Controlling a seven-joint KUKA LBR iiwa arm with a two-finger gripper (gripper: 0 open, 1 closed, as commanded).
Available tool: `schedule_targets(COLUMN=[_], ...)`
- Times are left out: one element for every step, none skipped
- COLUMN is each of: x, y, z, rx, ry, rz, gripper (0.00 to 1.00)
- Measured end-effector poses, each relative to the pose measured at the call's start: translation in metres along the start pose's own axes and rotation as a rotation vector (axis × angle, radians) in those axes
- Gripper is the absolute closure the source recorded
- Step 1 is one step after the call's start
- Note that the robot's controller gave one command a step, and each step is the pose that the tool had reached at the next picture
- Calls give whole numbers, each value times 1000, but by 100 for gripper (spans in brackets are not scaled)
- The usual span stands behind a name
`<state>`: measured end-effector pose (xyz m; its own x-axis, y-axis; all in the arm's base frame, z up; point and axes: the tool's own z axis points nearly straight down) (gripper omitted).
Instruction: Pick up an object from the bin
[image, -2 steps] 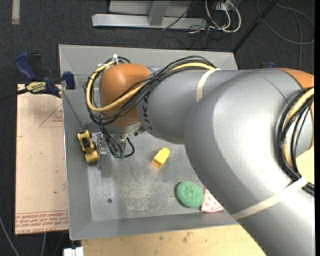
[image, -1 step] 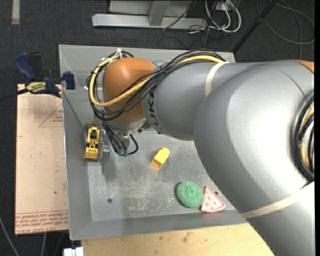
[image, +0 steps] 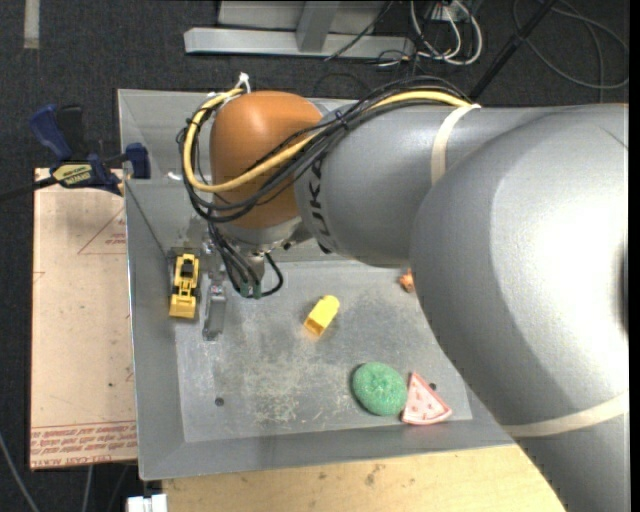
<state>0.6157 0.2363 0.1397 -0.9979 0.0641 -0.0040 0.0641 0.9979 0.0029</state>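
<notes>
Seen low at the left side of the bin (image: 260, 410): the gripper (image: 211, 306), just beside a yellow toy digger (image: 183, 285) by the left wall. Cannot tell whether open or closed, nor whether holding anything.

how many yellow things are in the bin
2. A yellow toy truck lies by the left wall of the bin; a yellow block lies mid-floor. The arm covers its right side, so more may be hidden.

one camera is looking down on the grey metal bin (image: 260, 400) from above and slightly to one side, sitting fairly near; the arm (image: 500, 200) is reaching in from the right.
</notes>
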Motion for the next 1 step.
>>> schedule_targets(x=[0], y=[0], z=[1], rx=[1], ry=[2], rz=[0], gripper=[0])
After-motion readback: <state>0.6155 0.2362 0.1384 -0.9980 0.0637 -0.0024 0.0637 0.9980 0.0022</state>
